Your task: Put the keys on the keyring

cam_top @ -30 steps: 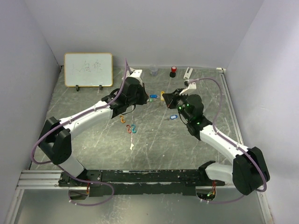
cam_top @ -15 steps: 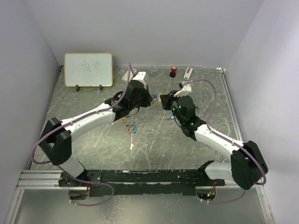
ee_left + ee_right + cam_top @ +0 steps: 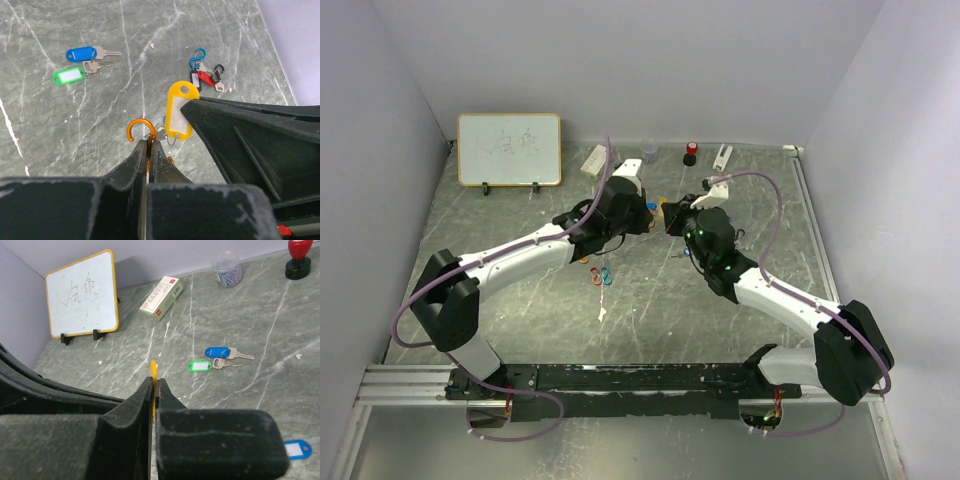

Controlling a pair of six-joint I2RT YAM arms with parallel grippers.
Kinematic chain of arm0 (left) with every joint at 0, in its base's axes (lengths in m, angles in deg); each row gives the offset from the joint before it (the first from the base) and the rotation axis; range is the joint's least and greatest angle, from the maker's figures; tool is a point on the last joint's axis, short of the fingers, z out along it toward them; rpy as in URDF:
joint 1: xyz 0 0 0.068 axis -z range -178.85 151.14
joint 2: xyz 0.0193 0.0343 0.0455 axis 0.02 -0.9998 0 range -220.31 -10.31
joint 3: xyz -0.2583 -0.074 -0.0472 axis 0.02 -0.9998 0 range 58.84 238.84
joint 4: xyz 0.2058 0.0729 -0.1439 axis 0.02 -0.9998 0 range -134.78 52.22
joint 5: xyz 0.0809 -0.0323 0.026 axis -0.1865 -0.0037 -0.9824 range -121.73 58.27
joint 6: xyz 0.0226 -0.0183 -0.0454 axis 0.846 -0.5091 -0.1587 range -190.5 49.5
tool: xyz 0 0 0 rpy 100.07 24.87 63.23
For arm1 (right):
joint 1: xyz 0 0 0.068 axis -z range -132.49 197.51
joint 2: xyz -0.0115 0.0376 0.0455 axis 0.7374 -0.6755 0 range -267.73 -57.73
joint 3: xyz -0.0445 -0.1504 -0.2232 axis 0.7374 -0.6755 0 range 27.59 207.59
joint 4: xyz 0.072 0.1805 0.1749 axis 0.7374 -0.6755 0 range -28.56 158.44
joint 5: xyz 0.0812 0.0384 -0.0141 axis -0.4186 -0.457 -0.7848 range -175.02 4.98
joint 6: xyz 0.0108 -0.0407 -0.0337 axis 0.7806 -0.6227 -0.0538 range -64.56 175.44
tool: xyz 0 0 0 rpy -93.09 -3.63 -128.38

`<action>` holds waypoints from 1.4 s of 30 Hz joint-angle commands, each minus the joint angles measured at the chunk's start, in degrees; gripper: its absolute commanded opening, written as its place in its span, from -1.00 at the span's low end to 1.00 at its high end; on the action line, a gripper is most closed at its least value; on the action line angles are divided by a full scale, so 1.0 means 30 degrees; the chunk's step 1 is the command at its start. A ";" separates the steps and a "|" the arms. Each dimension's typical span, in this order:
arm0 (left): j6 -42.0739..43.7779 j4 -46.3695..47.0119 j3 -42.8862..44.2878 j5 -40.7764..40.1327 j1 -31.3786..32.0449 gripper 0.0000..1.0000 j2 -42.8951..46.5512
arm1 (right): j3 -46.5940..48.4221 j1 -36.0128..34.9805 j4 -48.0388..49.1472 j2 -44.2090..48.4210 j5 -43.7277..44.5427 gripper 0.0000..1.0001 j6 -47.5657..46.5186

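Note:
My left gripper (image 3: 148,142) is shut on an orange keyring (image 3: 140,131), whose open hook pokes out past the fingertips. Just right of the hook hangs a yellow-tagged key (image 3: 179,112), held edge-on in my shut right gripper (image 3: 154,382); its small wire loop hangs beside the hook, and I cannot tell whether they touch. In the top view the two grippers (image 3: 648,218) (image 3: 670,214) meet tip to tip above the table's far middle. A blue-tagged key (image 3: 82,53) and a green-tagged key (image 3: 69,75) lie side by side on the table beyond them.
A cluster of red- and black-tagged keys on blue and black carabiner clips (image 3: 205,70) lies on the table, with more clips (image 3: 602,275) nearer the arms. Another blue tag (image 3: 297,448) lies near the right gripper. At the back stand a whiteboard (image 3: 82,292), a small box (image 3: 161,291), a clip jar (image 3: 228,270) and a red-topped object (image 3: 299,250).
The left gripper has moved right and the right gripper hardly at all, closing the gap between keyring and yellow tag. Both stay shut.

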State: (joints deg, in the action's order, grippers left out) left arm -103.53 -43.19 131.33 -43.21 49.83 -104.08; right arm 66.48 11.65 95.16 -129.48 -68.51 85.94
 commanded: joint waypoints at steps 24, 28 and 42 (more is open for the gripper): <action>-0.0326 0.0386 0.1433 -0.1152 0.1009 -0.86 -0.0873 | 0.0350 -0.0491 0.0206 0.1312 0.1292 -1.00 -0.0051; -0.0406 0.0571 0.1120 -0.1569 0.1021 -0.86 -0.0465 | 0.0329 -0.0487 0.0039 0.1432 0.1267 -1.00 -0.0196; -0.0445 0.0975 0.0358 -0.1738 0.1025 -0.86 0.0619 | 0.0413 -0.0622 -0.0022 0.1095 0.1088 -1.00 -0.0235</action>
State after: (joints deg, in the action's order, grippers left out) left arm -104.45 -42.08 133.08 -47.98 52.43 -103.95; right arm 66.48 10.30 94.61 -126.22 -66.04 85.84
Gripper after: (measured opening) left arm 0.084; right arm 0.014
